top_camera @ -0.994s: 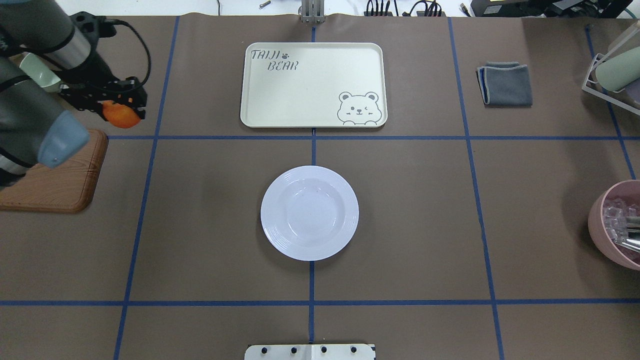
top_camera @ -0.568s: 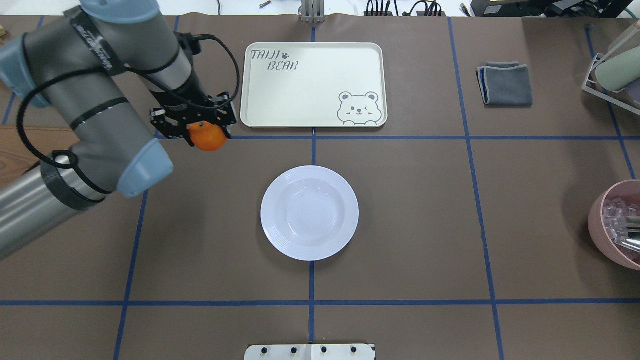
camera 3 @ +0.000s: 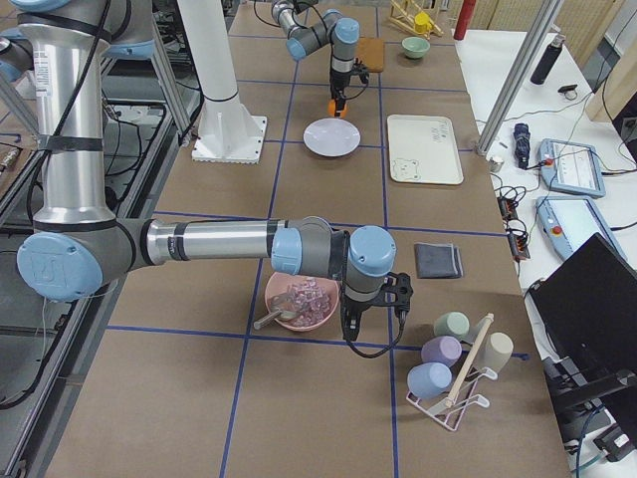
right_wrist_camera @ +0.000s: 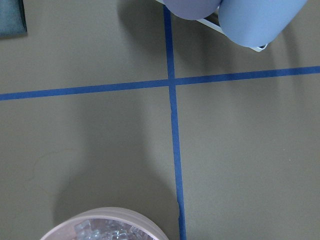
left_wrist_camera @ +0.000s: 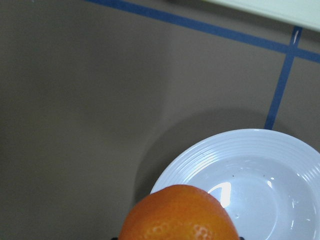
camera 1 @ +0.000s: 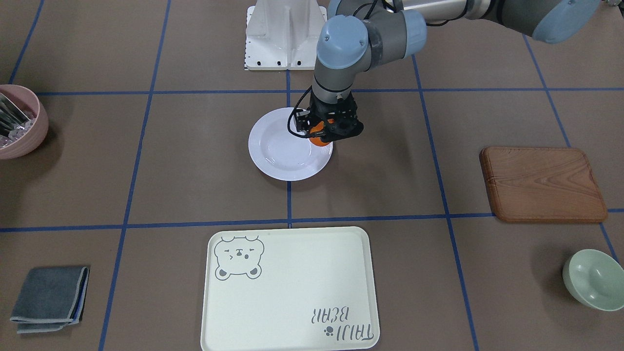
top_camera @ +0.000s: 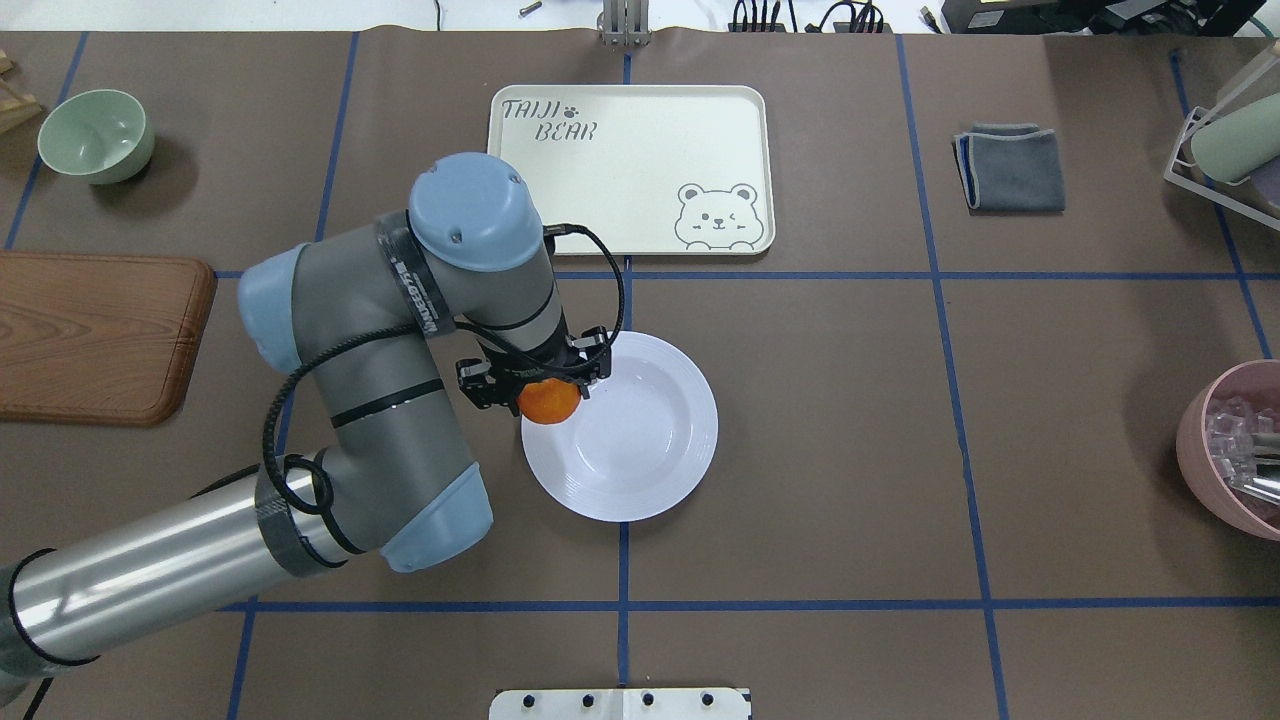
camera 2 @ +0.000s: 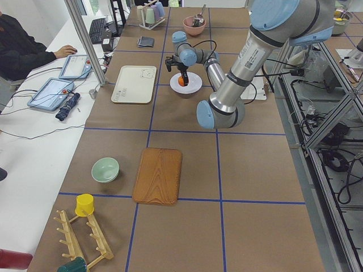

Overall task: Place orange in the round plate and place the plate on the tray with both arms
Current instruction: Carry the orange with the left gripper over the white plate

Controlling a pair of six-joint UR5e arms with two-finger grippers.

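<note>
Orange [top_camera: 548,401] is squeezed tight between the two fingers of the left gripper [top_camera: 540,386], up in the air over the edge of the round plate [top_camera: 650,440] on the robot's left side. The plate sits on the brown table, near the tray [top_camera: 620,170] but not touching it. The right gripper [camera 3: 350,324] hangs far away, just beside the pink bowl [camera 3: 299,327], and its fingers are wide apart.

orange [top_camera: 548,402]: small, bright, gripped aloft over the plate's left rim
plate [top_camera: 650,440]: white, round, ridged rim, upright at table centre
tray [top_camera: 625,170]: cream, bear drawing, flat, beyond plate, apart
</note>
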